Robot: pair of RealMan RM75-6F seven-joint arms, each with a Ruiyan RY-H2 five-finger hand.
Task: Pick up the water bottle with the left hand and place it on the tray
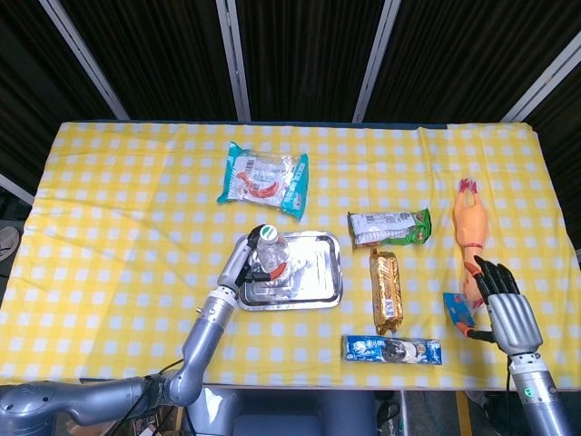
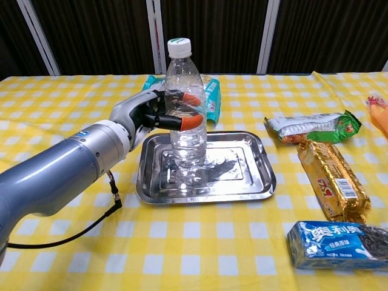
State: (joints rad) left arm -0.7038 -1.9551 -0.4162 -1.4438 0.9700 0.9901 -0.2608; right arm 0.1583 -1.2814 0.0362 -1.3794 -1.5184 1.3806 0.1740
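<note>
Placement is the step in hand: the water bottle (image 2: 186, 109) stands upright over the left part of the tray (image 2: 245, 182), and from the chest view its base looks to be on or just above the tray floor (I cannot tell whether it bears full weight yet). The left hand (image 2: 159, 112) grips it around the middle, orange-tipped fingers (image 2: 193, 122) wrapped across the front of the clear plastic, the arm reaching in from about eight o'clock. In the head view the white cap (image 1: 267, 232) sits near the tray's ten o'clock corner, inside the rim, so the bottle seems well placed over the metal and not on its edge. The right hand (image 1: 508, 309) rests apart at the table's four o'clock side, fingers extended and holding nothing, just beside the rubber chicken (image 1: 470, 232). My judgement is that the task is nearly complete, and the next move calls for settling the bottle flat, then opening the fingers evenly and drawing the hand back toward eight o'clock without brushing the bottle. A tall, light, half-empty-looking bottle will tip easily, so a sideways drag on release is the main risk. The snack packets at the tray's three o'clock, the green packet (image 2: 312, 127) and the gold bar (image 2: 330, 179), lie well clear of that retreat.
</note>
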